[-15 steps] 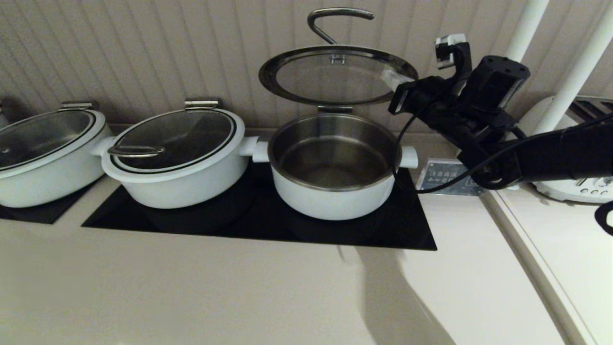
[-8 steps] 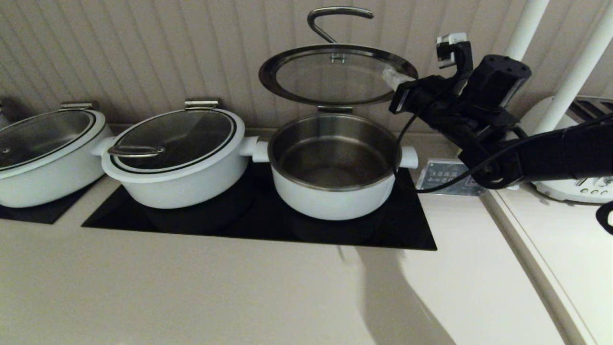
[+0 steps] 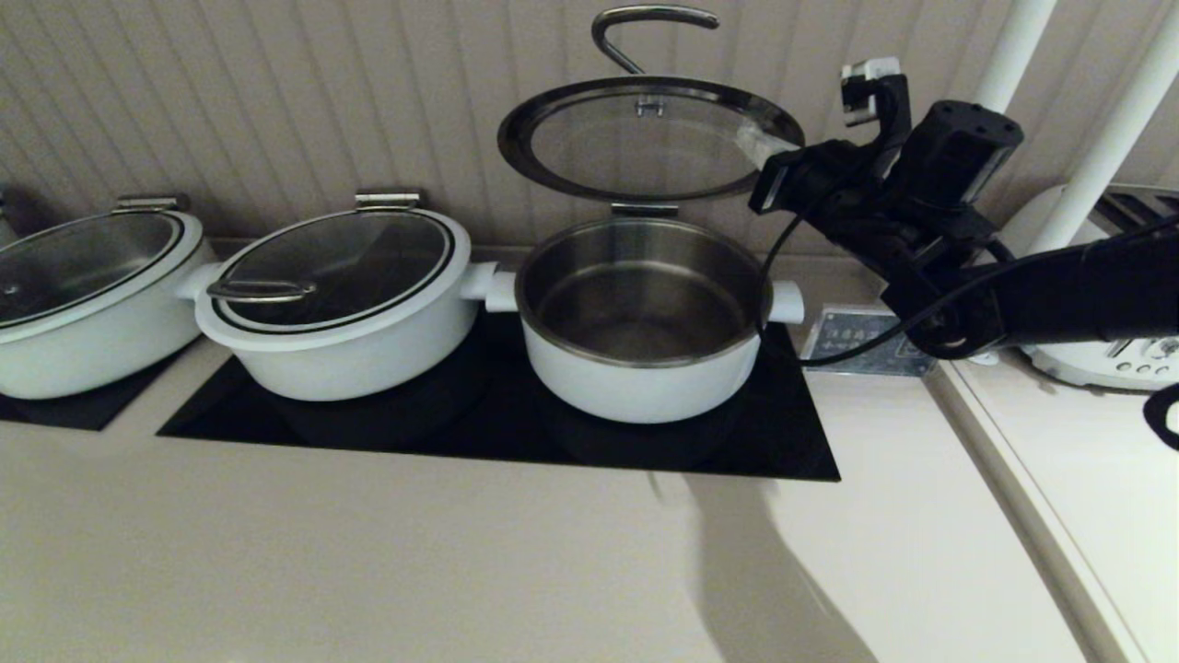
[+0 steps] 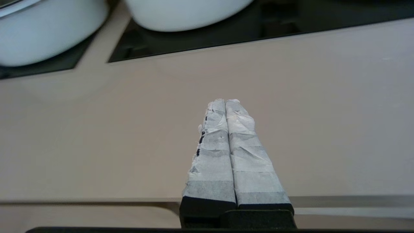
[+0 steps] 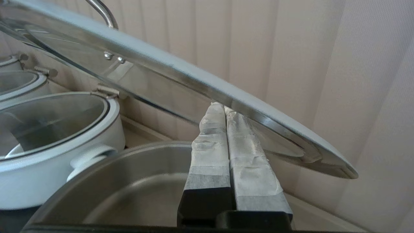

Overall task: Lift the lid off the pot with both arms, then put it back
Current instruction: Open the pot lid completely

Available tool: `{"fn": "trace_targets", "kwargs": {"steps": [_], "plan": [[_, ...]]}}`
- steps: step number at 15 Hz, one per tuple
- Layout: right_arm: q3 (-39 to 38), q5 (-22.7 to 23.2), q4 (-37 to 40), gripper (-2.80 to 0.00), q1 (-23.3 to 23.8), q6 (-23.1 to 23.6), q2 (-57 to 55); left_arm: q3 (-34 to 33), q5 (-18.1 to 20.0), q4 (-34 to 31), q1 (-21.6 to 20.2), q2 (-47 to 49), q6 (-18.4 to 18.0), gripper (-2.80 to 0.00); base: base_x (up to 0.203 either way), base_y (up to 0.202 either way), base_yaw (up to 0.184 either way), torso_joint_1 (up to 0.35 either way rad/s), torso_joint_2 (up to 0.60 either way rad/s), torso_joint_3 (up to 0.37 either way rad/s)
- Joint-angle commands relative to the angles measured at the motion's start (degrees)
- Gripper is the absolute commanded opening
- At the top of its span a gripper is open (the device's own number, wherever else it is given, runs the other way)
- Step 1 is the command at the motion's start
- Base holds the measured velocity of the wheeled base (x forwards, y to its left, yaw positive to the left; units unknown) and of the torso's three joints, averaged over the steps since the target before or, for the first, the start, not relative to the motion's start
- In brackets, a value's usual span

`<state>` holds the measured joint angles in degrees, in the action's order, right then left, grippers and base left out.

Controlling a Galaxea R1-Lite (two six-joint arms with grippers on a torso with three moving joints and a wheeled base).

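The open white pot with a steel inside stands on the black cooktop. Its glass lid is hinged at the back and tilted up above the pot, its loop handle on top. My right gripper is shut, and its taped fingertips touch the underside of the lid's right rim. In the right wrist view the shut gripper presses under the lid's steel rim, above the pot. My left gripper is shut and empty over the bare counter, out of the head view.
Two more white pots with closed glass lids stand to the left on the cooktop. A small sign lies right of the pot. A white appliance and white poles stand at the right. A ribbed wall is close behind.
The lid has tilted a little higher, and my right gripper has risen slightly with it. The left arm has shifted and turned a little.
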<state>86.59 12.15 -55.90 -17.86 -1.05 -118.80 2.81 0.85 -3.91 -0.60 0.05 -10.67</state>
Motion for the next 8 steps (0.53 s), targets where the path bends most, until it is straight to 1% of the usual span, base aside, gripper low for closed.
{"fn": "trace_targets", "kwargs": {"steps": [1,3,8], "plan": [[0.9,0.2,0.3,-2.80,0.0,0.0,-0.2,-1.6,1.2,0.3,0.0,0.0,-0.2,-2.80,0.000,0.000,0.000,0.000,0.00,0.000],[2.1,0.2,1.1,-2.80,0.0,0.0,-0.2,-2.1,1.6,2.7,0.0,0.0,-0.3,-2.80,0.000,0.000,0.000,0.000,0.00,0.000],[2.2,0.2,1.1,-2.80,0.0,0.0,0.0,-2.3,1.3,2.8,0.0,0.0,0.6,-2.80,0.000,0.000,0.000,0.000,0.00,0.000]]}}
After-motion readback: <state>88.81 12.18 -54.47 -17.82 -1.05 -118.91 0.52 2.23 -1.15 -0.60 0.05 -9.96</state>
